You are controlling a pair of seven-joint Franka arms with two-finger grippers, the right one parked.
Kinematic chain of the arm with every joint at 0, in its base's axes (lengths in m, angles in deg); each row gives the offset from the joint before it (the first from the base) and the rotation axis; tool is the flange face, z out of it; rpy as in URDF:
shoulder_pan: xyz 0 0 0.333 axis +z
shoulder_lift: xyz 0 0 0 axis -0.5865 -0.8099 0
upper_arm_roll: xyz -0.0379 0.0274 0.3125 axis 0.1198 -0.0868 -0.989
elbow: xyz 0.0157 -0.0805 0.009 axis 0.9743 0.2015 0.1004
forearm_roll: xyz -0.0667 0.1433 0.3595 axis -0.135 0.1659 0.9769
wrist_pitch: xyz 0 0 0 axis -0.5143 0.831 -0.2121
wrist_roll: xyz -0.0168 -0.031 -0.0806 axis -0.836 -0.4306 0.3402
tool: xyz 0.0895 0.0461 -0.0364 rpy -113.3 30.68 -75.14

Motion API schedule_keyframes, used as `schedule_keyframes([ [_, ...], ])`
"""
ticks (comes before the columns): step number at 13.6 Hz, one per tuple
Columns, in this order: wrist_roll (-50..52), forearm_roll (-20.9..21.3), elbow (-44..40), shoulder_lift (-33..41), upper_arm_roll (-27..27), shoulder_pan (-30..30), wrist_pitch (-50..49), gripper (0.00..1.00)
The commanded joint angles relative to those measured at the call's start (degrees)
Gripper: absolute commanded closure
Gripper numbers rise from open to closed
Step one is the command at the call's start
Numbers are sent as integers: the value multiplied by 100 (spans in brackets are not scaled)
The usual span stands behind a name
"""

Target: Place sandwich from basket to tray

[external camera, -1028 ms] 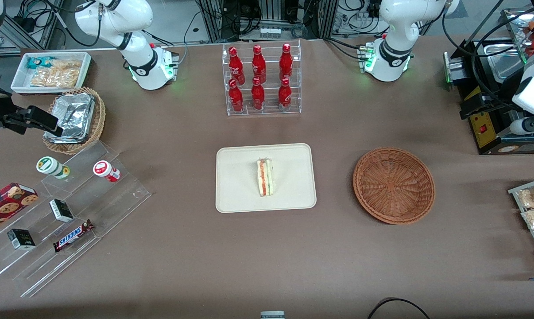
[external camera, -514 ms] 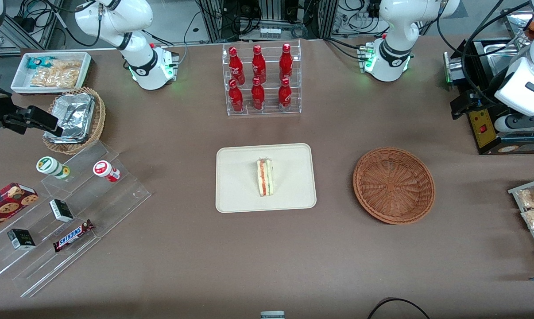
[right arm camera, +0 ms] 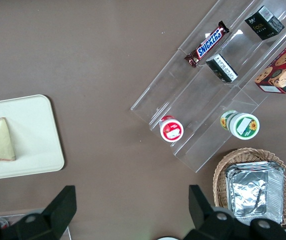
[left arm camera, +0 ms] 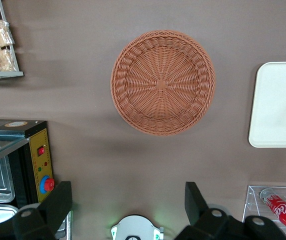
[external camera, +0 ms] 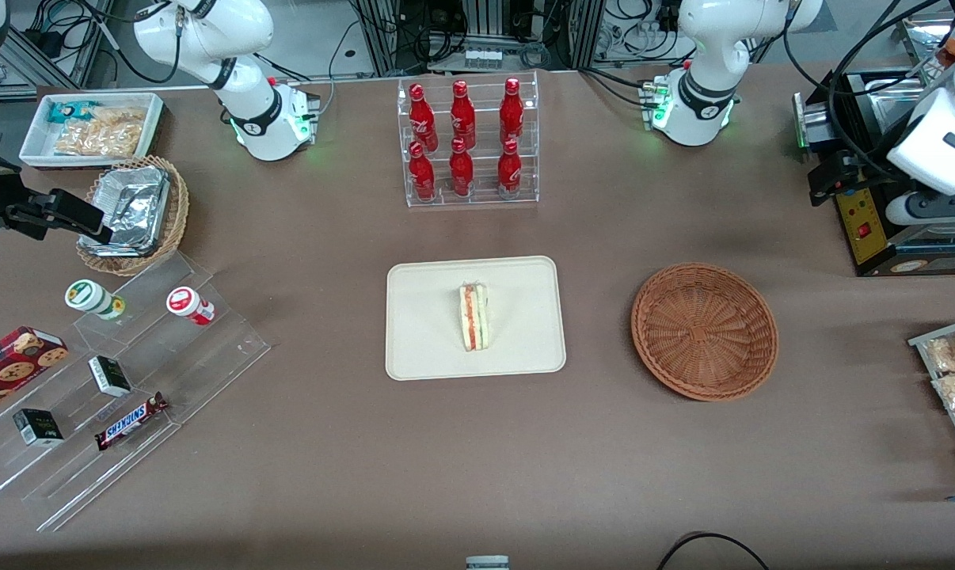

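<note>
Work surface: a table [external camera: 327,475] covered edge to edge with a matte brown cloth, evenly lit from above, with only soft, faint shadows. Past its edge farthest from the front camera stand aluminium frame posts [external camera: 382,39] hung with tangled black cables [external camera: 525,47] over a pale grey floor [external camera: 311,39]. One black cable loop [external camera: 711,535] shows at the nearest edge.

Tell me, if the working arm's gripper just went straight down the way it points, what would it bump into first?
Probably bare tablecloth: the open gripper points down between the empty basket and the arm's base. Depth is hard to judge.
</note>
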Motion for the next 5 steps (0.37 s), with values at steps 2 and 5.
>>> schedule_keyframes([
  [2,-165,-119,186,232,-117,17,17,0],
  [5,-86,-102,151,170,-100,17,-10,0],
])
